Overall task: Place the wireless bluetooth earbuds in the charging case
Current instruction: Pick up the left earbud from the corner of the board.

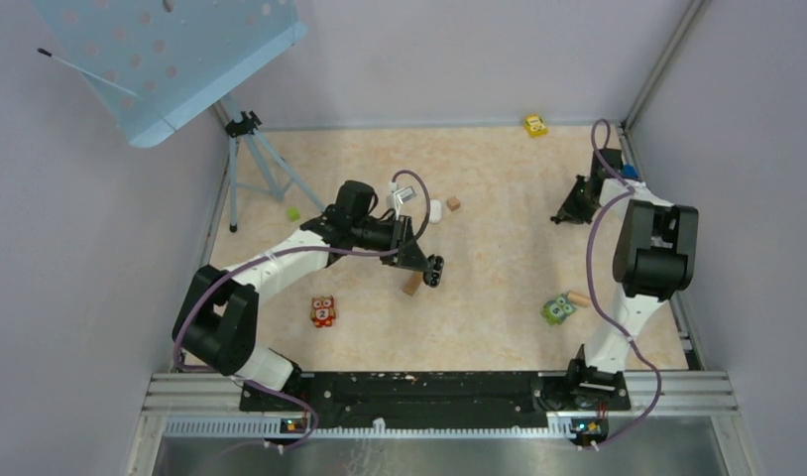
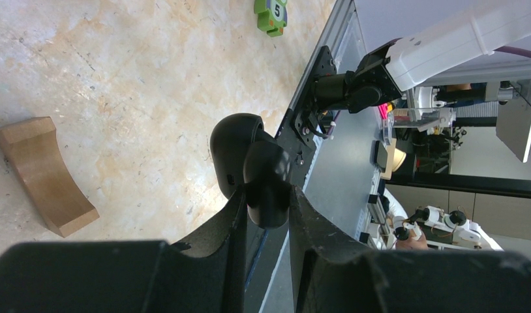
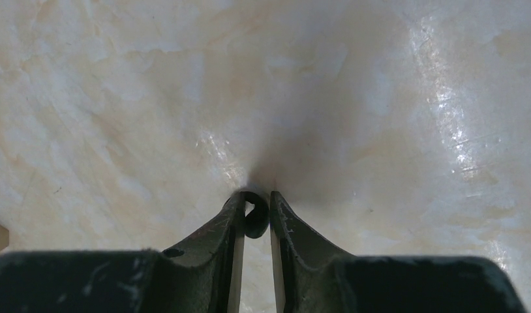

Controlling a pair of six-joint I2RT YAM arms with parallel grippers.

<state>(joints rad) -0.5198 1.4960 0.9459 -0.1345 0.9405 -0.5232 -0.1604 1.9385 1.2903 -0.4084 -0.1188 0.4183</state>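
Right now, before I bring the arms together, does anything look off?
Nothing spilled or damaged. One oddity: the left gripper pinches the black charging case by one end, so most of it juts out unsupported. The right gripper is shut on a black earbud.

black charging case (image 2: 253, 163), open, in left jaws, tiny black earbud (image 3: 255, 219) pinched in right jaws

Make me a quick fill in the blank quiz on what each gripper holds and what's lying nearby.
The left gripper is shut on a ____ charging case.
The right gripper pinches a tiny earbud, ____ rather than white.
The curved tan block is made of ____.
The green toy bears the number ____.
Missing: black; black; wood; 5.
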